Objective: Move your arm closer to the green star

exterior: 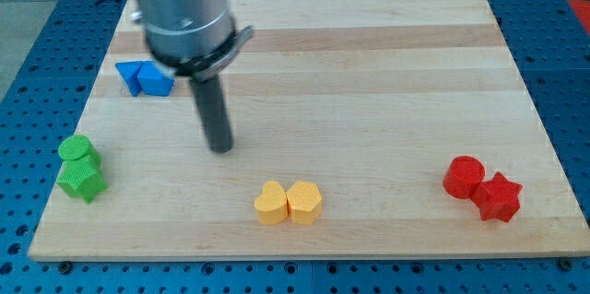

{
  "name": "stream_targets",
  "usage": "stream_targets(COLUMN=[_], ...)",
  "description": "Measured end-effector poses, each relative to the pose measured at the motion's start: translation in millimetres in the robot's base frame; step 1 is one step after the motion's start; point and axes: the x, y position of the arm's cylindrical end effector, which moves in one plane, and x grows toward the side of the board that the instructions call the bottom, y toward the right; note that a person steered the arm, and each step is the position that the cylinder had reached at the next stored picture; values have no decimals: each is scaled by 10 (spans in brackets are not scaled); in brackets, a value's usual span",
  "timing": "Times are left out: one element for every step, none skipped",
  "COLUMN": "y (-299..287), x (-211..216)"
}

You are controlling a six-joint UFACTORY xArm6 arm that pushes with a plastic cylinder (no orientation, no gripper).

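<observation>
The green star (83, 179) lies near the board's left edge, touching a green cylinder (76, 149) just above it. My tip (220, 149) rests on the wooden board (369, 73), well to the right of the green star and slightly above its level. The rod runs up to the grey arm body at the view's top left.
Two blue blocks (145, 78) sit together at the upper left, left of the rod. Two yellow blocks (289, 203) lie at the bottom centre, below and right of the tip. A red cylinder (463, 176) and a red star (498, 197) sit at the lower right.
</observation>
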Motion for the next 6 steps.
stream_targets(y=[-392, -777, -1574, -1799, -1794, -1798], x=[515, 979, 1063, 964, 737, 636])
